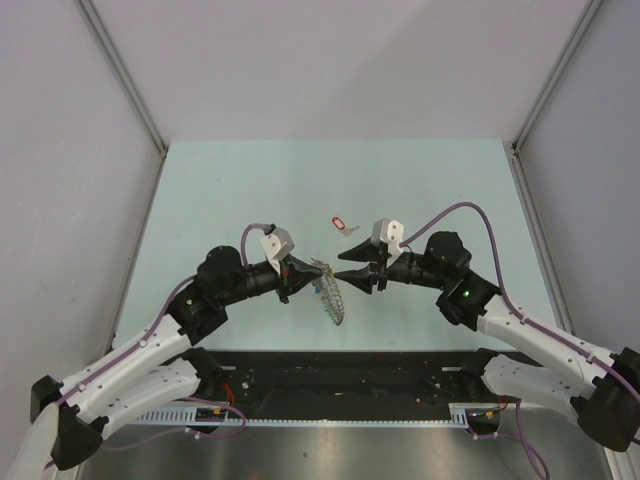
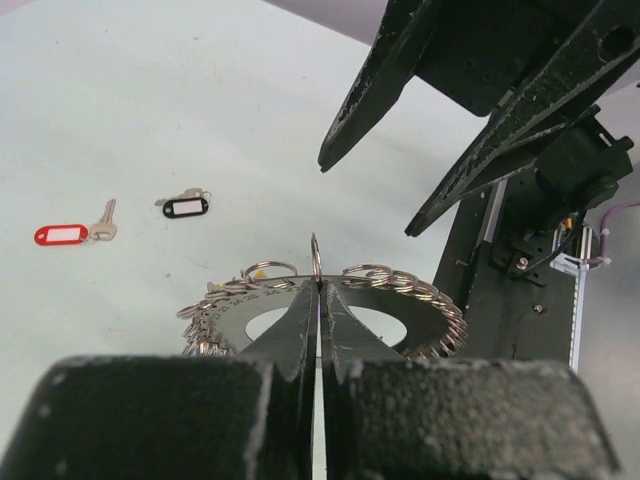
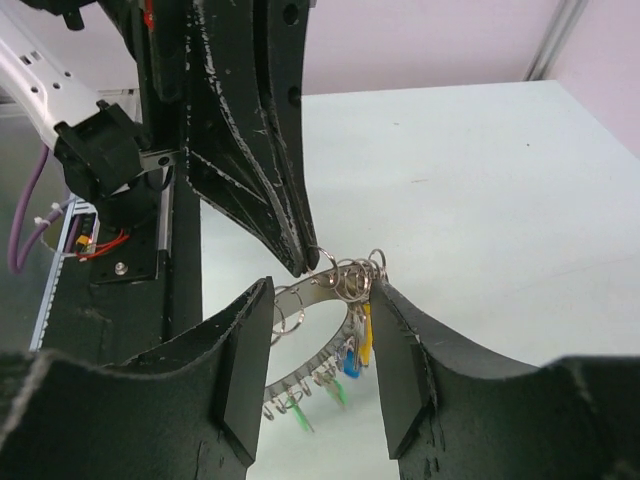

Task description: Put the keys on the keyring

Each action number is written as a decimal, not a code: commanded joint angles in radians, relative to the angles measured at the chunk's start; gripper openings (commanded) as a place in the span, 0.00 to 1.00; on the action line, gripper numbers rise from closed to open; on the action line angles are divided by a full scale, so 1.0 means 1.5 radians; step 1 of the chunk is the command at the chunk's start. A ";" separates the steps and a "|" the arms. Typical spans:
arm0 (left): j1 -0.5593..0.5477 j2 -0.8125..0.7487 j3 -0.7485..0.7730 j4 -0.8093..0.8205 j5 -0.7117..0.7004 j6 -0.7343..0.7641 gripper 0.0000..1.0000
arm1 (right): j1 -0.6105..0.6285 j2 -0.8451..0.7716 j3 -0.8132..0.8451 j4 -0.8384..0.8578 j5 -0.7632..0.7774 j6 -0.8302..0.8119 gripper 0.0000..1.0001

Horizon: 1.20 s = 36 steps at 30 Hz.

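Working with a large flat grey metal hoop (image 1: 333,295), crowded with small silver split loops (image 2: 270,270) and dangling green, blue and yellow plastic tags (image 3: 350,360), hanging near the middle of the pale green table (image 1: 250,180) between the two arms. Pinching it at its upper edge with the left gripper (image 2: 318,290), fingers closed tight on the metal with no gap showing. Holding it up this way, most likely, to be keeping the hoop steady and reachable so that another key can be fed on (not possible to tell whether the lowest tags are brushing the table).

Facing it from the right with the black right gripper (image 3: 320,300), fingers standing apart and gripping nothing, both pads to the right of the hoop's top and very close to the loops, contact not clear. Hovering that close, presumably, either to be helping work the hoop or to be steadying the load.

Lying loose on the table on the far side of the grippers, not yet threaded: a tiny silver key with a red oblong plastic tag (image 2: 62,234) and, near it, a tiny silver key with a black oblong plastic tag (image 2: 185,207), both flat with white label windows facing up. Leaving at least these two to be picked up and slipped on, with the empty right gripper looking like the free one for fetching while the left is minding the hoop.
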 commanded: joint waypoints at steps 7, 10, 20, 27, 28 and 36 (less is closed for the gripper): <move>-0.004 -0.001 0.057 -0.012 -0.003 0.017 0.00 | 0.043 0.059 0.042 0.009 0.058 -0.048 0.42; -0.004 -0.001 0.060 -0.017 -0.002 0.019 0.01 | 0.050 0.077 0.042 0.032 0.075 -0.049 0.40; -0.004 0.002 0.061 -0.023 -0.001 0.021 0.00 | 0.071 0.101 0.043 0.050 0.116 -0.057 0.32; -0.004 0.005 0.060 -0.026 0.001 0.023 0.00 | 0.071 0.110 0.042 0.061 0.112 -0.053 0.30; -0.004 0.004 0.059 -0.025 0.002 0.023 0.00 | 0.071 0.111 0.042 0.064 0.102 -0.052 0.29; -0.006 0.008 0.062 -0.029 0.019 0.025 0.01 | 0.071 0.133 0.053 0.069 0.066 -0.049 0.21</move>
